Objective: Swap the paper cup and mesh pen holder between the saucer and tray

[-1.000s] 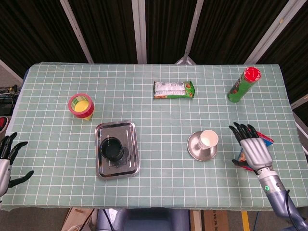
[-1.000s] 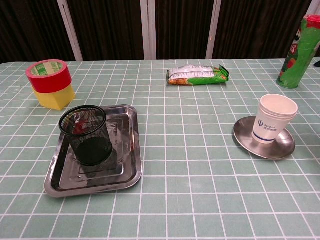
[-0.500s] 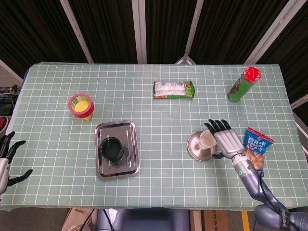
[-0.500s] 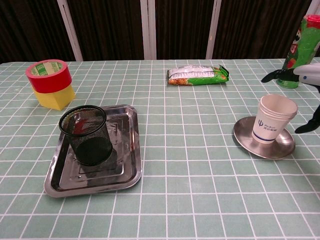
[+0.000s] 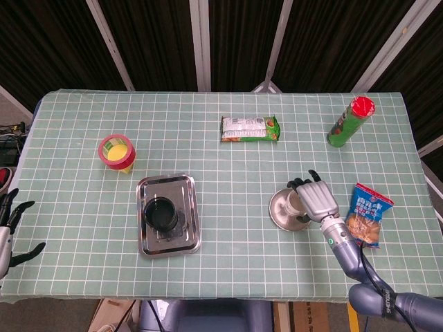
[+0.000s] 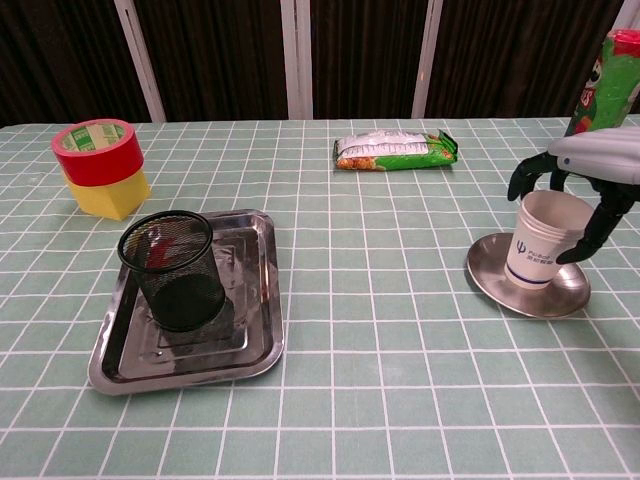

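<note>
Right now my right hand (image 6: 585, 175) is over the paper cup (image 6: 548, 237), with its fingers curled down around the top of the cup. I cannot tell if the fingers are touching the cup or holding it. The cup stands up straight on the round saucer (image 6: 495, 276), at about 4 o'clock on the table (image 5: 228, 159).

My left hand (image 5: 8, 228) is way off at 8 o'clock, over the table's left edge. Its fingers are spread apart and it holds nothing.

The mesh pen holder (image 6: 172, 268) stands in the shiny tray (image 6: 258, 330), at about 7 o'clock.

Near 10 o'clock is a red tape roll (image 6: 94, 138) on a yellow block (image 6: 108, 192). A green snack pack (image 6: 395, 150) lies at 12 o'clock. A green can (image 5: 350, 122) stands at 2 o'clock. A blue chip bag (image 5: 368, 214) lies at 4 o'clock, just beside my right arm.
</note>
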Robot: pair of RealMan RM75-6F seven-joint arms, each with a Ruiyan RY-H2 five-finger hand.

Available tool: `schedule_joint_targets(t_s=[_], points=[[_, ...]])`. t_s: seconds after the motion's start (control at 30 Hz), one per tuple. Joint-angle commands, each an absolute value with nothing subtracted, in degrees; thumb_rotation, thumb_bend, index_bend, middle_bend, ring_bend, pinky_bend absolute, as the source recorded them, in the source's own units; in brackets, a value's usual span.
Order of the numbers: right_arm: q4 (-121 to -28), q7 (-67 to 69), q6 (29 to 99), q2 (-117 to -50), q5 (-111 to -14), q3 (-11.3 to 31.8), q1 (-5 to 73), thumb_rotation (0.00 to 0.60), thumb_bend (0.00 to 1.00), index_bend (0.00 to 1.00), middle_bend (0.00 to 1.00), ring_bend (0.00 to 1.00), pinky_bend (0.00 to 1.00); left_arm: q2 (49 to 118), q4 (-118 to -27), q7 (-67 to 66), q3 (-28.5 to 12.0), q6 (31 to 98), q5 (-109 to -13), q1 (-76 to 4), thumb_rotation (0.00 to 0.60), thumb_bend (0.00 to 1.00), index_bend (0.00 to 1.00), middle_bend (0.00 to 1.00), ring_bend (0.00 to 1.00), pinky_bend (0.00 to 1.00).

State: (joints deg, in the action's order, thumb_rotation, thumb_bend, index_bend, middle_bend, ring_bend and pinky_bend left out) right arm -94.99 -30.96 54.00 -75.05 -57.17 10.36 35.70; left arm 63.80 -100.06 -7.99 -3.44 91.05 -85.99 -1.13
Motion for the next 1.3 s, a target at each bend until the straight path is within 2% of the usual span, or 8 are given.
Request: schedule_joint_targets(t_s=[0.03,0.23,0.43,0.77,1.13,1.23,1.3], points=[[-94.0,-31.1,55.1,-75.8,-57.9,10.2,36.0,0.6,0.1,0.39,0.38,0.47,0.22,63.8,-100.1,-7.9,-3.5,91.2,-86.0,-1.1,0.6,0.07,0.21,0.0,0.0,0.11],[-92.0,-29.8,57.1,-76.9,-60.4,10.2,36.2,0.6,0.18,0.48,0.46,0.55,0.31,63.7,-100.3,-7.6,-3.5,91.2,-86.0,-1.0,0.6,0.07,0.2,0.0,0.0,0.11],[-92.6,-29.5,56.9,-76.5,-61.4,11.6,38.0,0.6,0.19,0.49,0.46,0.56,0.31,63.7,-100.2,-7.4,-3.6,91.2,-85.8,-1.0,0.6,0.07,0.2,0.0,0.0,0.11],[-90.3,-30.2,48.2,-79.5,-52.6,17.2,47.3,0.6,0.19,0.49,0.46,0.55,0.31,64.0,-99.6,-8.0,-4.5,90.4,-83.7,-1.4,0.6,0.07,0.2,0.0,0.0,0.11],[-78.3,-29.6,42.4,-87.9,-46.1,17.0,55.1,0.6,0.19,0.49,0.46,0.52,0.28,63.9,-99.1,-7.6,-5.0,88.6,-81.5,-2.0,0.6,0.07,0.2,0.0,0.0,0.11],[-77.6,-28.8,41.5,-89.0,-46.0,16.6,56.0,0.6,0.19,0.44,0.38,0.45,0.22,63.7,-99.1,-7.1,-5.2,88.9,-81.3,-1.9,0.6,0.07,0.2,0.0,0.0,0.11],[-77.7,-28.2,41.0,-89.2,-46.0,16.4,56.4,0.6,0.14,0.31,0.23,0.34,0.12,63.6,-99.1,-7.0,-5.1,88.9,-81.4,-1.8,0.6,0.07,0.2,0.0,0.0,0.11]])
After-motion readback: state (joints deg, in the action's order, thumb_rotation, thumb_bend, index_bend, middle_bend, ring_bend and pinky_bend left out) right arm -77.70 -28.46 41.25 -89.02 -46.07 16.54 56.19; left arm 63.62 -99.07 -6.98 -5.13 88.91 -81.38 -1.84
